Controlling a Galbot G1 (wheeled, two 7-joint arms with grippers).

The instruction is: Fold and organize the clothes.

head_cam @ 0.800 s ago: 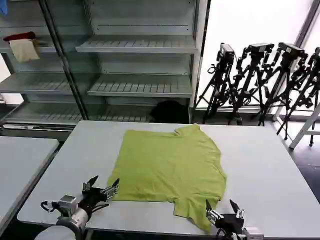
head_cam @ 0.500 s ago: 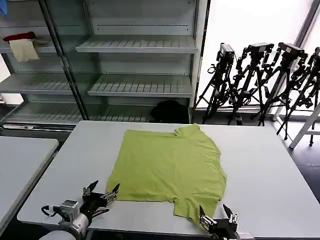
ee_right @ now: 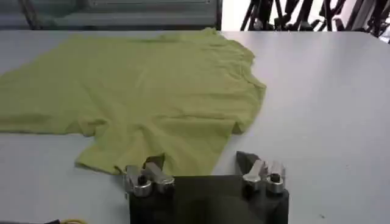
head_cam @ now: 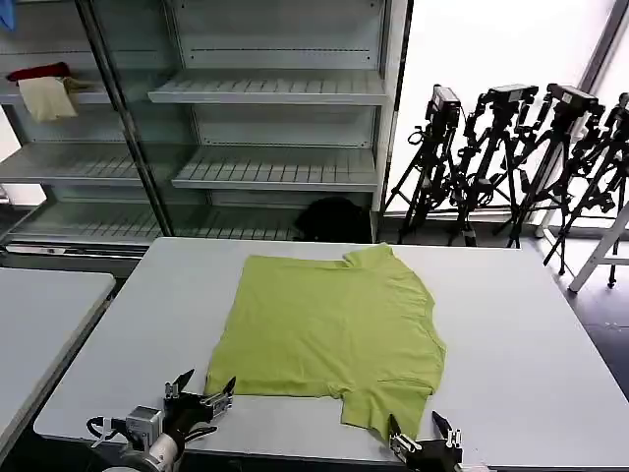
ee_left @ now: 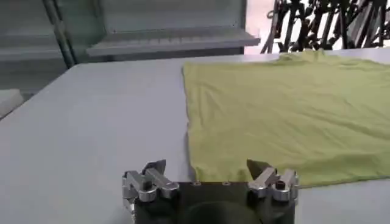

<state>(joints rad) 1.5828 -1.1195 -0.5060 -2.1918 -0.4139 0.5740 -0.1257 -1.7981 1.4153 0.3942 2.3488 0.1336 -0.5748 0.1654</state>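
Behind T-shirt (head_cam: 329, 334), shelving (head_cam: 265, 118), tripods (head_cam: 521, 157)

One green T-shirt (head_cam: 329, 334); two tools: left tool (head_cam: 200, 388), right tool (head_cam: 421, 434); two tables.

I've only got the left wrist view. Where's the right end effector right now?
Observer: The right end effector is at the table's near edge, closing, by the shirt's near sleeve.
Operator: Is it touching the fabric?
Observer: I can't tell. The right wrist view puts the sleeve's hem by its fingers, but doesn't settle whether they touch it.
Operator: Is the shirt folded at all?
Observer: No. The head view shows it spread flat, one sleeve toward the shelves and one toward the robot.
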